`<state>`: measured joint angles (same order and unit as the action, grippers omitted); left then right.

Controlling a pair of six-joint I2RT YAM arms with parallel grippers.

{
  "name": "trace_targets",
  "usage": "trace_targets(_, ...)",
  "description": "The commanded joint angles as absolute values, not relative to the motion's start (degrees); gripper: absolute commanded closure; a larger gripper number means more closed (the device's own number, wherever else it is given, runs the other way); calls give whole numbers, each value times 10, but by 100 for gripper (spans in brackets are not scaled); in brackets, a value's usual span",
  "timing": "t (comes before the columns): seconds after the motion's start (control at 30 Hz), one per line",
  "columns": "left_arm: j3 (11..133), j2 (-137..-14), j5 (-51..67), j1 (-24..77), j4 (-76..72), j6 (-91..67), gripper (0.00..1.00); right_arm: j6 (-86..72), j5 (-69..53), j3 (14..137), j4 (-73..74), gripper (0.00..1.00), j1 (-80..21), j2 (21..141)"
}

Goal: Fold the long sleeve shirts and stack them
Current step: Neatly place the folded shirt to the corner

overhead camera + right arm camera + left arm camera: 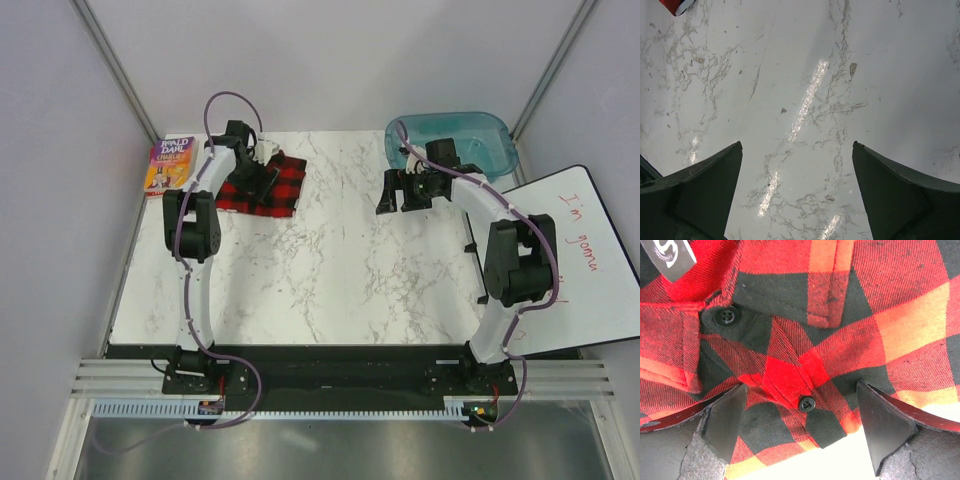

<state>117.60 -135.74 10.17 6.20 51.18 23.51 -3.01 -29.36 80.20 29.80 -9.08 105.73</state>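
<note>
My left gripper (800, 390) hangs right over the folded shirt (850, 335), jaws apart with nothing pinched between them. The shirt is a small red-and-black checked bundle at the far left corner of the table (330, 270), just beside a book (170, 165) that sits at the left edge. My right gripper (796, 150) is also spread wide and empty, over bare marble towards the far right corner, in front of a blue tub (500, 142).

The cloth looks soft, light and limp, a brushed weave that should not slip between my pads but will sag and unfold if lifted by one layer. I see overlapping plackets, a stitched hem and two black buttons (726, 316). I judge the safest hold is across the whole thickness at a folded edge, catching every layer at once and keeping off the buttons. To shift it flat, pressing and sliding would disturb the fold less than lifting.

On writing: the book cover reads "ROALD DAHL", with a title below that looks like "CHARLIE", though I cannot make out the rest. A whiteboard (590, 260) off the right edge carries red handwriting, "I'm gonna". A dark grey tag (672, 255) on the shirt shows part of a white mark I cannot read. No lettering on the fabric is visible from here.
</note>
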Motion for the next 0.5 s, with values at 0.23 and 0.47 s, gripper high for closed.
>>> trace_targets(0.23, 1389, -1482, 173, 88, 553, 278, 3, -22, -287, 834, 304, 2, -84, 1066)
trace_targets(0.47, 1433, -1500, 159, 98, 475, 152, 3, -25, -292, 841, 304, 2, -84, 1074)
